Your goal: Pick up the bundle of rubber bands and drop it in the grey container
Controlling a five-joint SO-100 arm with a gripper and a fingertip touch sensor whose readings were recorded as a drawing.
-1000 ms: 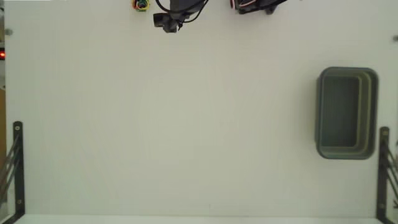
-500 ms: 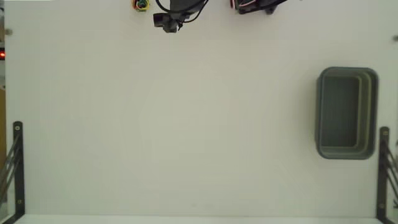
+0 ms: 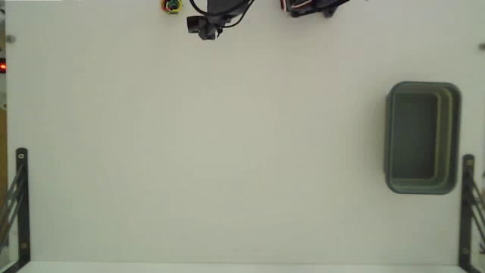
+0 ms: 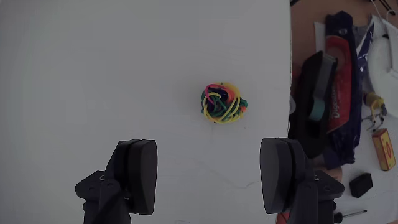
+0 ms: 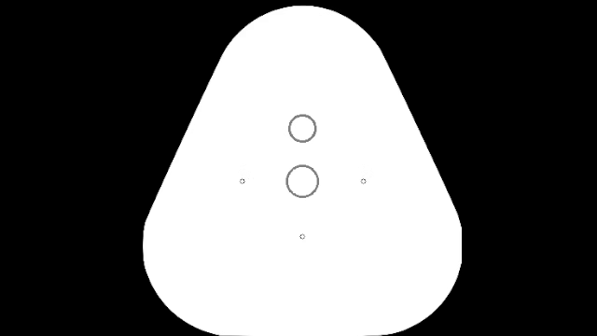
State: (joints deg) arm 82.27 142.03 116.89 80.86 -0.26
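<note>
Fixed view: only dark parts of the arm show, at the top edge, left of centre; the rest is cut off. Wrist view: gripper enters from the bottom edge, its two dark fingers spread wide apart with nothing between them, above the white table.

The bundle of rubber bands lies on the table near frame centre, above the finger gap, clear of both fingers. It is a roundish clump; no long axis or heading can be told. In the fixed view the bundle sits at the top edge, upper left, just left of the arm.

The grey container rests at the right side, long axis running top to bottom, well apart from the bundle.
</note>
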